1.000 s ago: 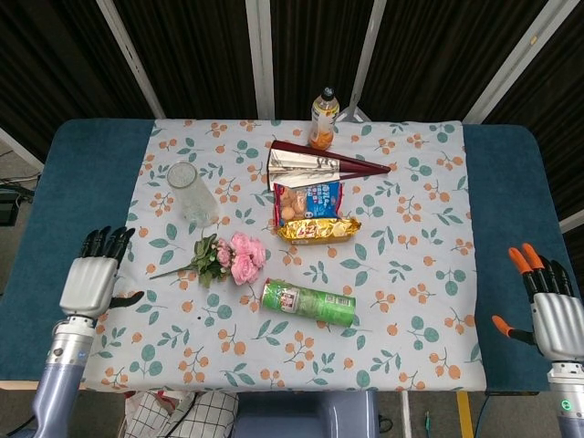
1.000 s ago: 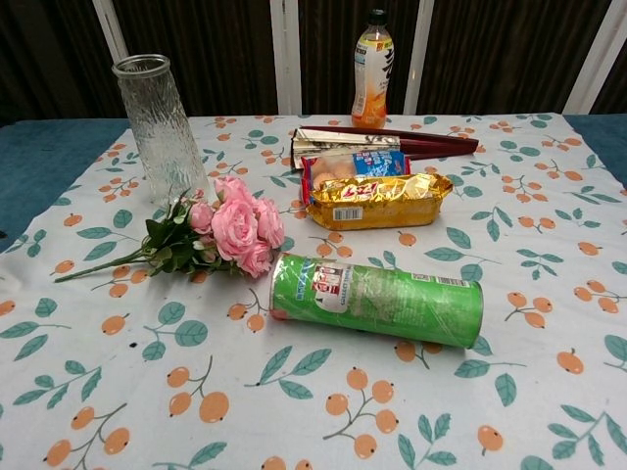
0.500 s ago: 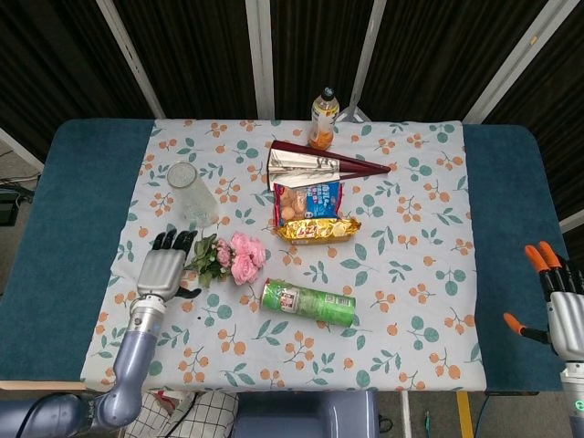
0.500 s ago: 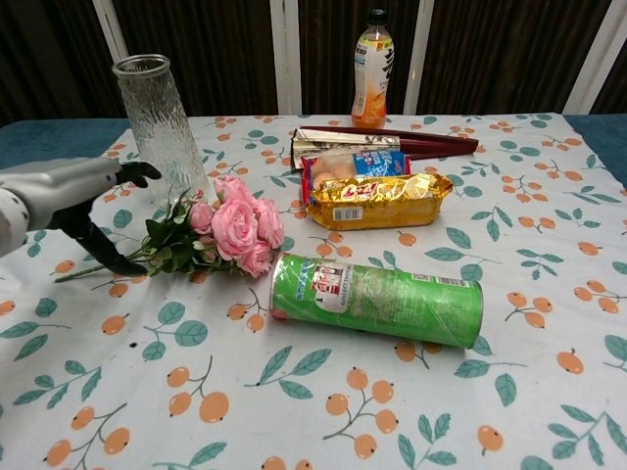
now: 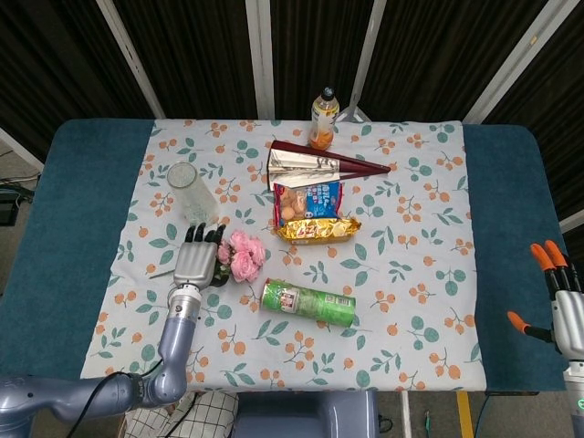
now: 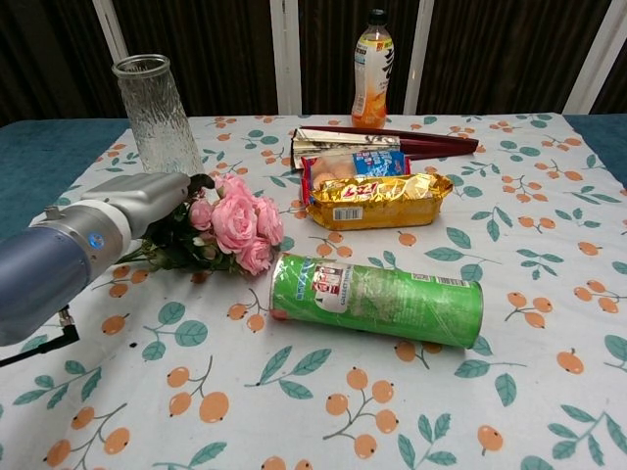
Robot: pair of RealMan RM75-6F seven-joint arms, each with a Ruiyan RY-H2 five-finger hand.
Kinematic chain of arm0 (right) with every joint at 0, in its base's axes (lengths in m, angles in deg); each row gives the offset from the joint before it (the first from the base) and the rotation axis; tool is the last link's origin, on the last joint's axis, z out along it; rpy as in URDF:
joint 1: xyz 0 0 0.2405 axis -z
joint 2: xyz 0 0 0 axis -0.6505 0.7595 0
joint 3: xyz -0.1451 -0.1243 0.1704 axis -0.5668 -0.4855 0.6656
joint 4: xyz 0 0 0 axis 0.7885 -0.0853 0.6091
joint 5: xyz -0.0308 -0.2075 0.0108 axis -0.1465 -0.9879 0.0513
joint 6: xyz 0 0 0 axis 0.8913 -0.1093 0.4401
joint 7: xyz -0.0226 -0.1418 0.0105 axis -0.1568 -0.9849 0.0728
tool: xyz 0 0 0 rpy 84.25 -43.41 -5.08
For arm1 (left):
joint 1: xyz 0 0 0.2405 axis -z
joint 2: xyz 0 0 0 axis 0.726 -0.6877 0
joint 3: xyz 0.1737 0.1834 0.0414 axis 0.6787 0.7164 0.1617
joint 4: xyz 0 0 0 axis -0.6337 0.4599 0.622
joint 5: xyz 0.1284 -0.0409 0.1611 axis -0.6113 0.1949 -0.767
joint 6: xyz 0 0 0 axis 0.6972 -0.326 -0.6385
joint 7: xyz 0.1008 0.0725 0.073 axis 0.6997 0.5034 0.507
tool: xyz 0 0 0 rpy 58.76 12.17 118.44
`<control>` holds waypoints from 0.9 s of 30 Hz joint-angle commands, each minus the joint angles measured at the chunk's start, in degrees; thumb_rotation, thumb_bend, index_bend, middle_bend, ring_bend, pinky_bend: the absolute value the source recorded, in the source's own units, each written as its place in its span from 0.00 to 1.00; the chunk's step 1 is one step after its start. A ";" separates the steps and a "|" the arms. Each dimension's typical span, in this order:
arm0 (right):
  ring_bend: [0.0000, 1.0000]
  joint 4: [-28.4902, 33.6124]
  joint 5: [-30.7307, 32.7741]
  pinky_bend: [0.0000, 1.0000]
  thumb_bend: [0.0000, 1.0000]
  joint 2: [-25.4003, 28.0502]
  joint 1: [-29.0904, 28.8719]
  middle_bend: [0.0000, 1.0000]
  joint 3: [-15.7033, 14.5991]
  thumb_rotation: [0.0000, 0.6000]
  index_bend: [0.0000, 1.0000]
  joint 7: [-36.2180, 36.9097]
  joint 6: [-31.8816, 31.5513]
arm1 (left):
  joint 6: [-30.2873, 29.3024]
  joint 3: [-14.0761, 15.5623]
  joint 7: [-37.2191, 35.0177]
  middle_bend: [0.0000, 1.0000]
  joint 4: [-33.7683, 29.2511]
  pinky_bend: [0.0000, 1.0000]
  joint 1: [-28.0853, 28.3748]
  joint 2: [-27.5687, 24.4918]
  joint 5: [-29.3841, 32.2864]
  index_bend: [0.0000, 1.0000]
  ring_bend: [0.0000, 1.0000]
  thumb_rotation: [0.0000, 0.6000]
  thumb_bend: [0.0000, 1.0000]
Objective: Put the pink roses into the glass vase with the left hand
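The pink roses (image 5: 243, 255) (image 6: 236, 226) lie on the flowered cloth left of centre, blooms to the right, leaves and stem to the left. My left hand (image 5: 195, 260) (image 6: 138, 200) hovers over the leaves and stem with its fingers stretched out toward the vase, holding nothing; the stem is mostly hidden under it. Just beyond its fingertips the empty glass vase (image 5: 191, 193) (image 6: 157, 114) stands upright. My right hand (image 5: 565, 308) hangs off the table's right edge with its fingers spread and nothing in it.
A green crisp can (image 5: 308, 303) (image 6: 377, 299) lies on its side right of the roses. A gold snack pack (image 5: 318, 228) (image 6: 378, 201), a blue packet (image 5: 308, 198), a dark red and silver folding fan and an orange drink bottle (image 5: 322, 119) (image 6: 371, 70) sit farther back.
My left hand has moved right and forward, from beside the cloth's left edge to over the roses' leaves and stem. The right hand has drifted slightly outward. The roses have not moved.
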 commanded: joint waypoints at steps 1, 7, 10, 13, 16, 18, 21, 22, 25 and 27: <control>0.00 0.30 0.47 0.00 0.15 -0.30 0.24 0.00 0.31 1.00 0.11 -0.10 -0.46 | 0.49 0.31 0.05 0.24 1.96 0.00 0.96 1.15 -0.22 0.11 0.00 1.00 0.33; 0.00 0.94 1.47 0.00 0.15 -0.45 0.30 0.00 0.74 1.00 0.11 -0.50 -0.37 | 1.55 0.11 -0.90 0.33 3.64 0.00 1.75 2.08 0.12 0.24 0.00 1.00 0.35; 0.00 1.18 1.62 0.00 0.15 -0.50 0.55 0.00 0.83 1.00 0.11 -0.42 -0.75 | 1.72 0.35 -1.07 0.38 3.81 0.00 2.09 2.19 -0.33 0.27 0.01 1.00 0.38; 0.00 1.39 1.74 0.00 0.15 -0.51 0.58 0.00 1.00 1.00 0.11 -0.37 -0.85 | 1.16 0.20 -2.41 0.44 3.75 0.00 2.22 2.45 -1.72 0.32 0.03 1.00 0.41; 0.00 1.48 1.90 0.00 0.15 -0.49 0.57 0.00 1.15 1.00 0.11 -0.41 -0.85 | 0.18 -0.06 -4.44 0.47 2.56 0.00 2.18 1.89 -4.39 0.33 0.05 1.00 0.42; 0.00 1.54 2.03 0.00 0.15 -0.50 0.65 0.00 1.15 1.00 0.11 -0.25 -0.81 | -0.70 0.00 -5.71 0.47 1.34 0.00 2.06 1.11 -6.69 0.33 0.05 1.00 0.42; 0.00 1.66 2.48 0.00 0.15 -0.47 0.86 0.00 1.27 1.00 0.11 0.01 -0.88 | -0.87 0.32 -7.42 0.46 -2.20 0.00 1.79 -1.12 -9.69 0.32 0.05 1.00 0.42; 0.00 1.75 2.60 0.00 0.15 -0.47 0.89 0.00 1.37 1.00 0.11 0.04 -0.95 | -0.70 0.50 -7.90 0.46 -3.77 0.00 1.68 -2.21 -10.67 0.32 0.05 1.00 0.42; 0.00 2.11 3.19 0.00 0.15 -0.56 1.07 0.00 1.81 1.00 0.11 0.00 -1.40 | -0.50 0.95 -9.32 0.46 -8.73 0.00 1.50 -5.65 -14.46 0.32 0.05 1.00 0.42; 0.00 2.19 3.66 0.00 0.15 -0.63 1.26 0.00 1.95 1.00 0.11 -0.22 -1.58 | -0.29 0.70 -11.31 0.47 -12.29 0.00 1.45 -8.15 -17.63 0.31 0.05 1.00 0.42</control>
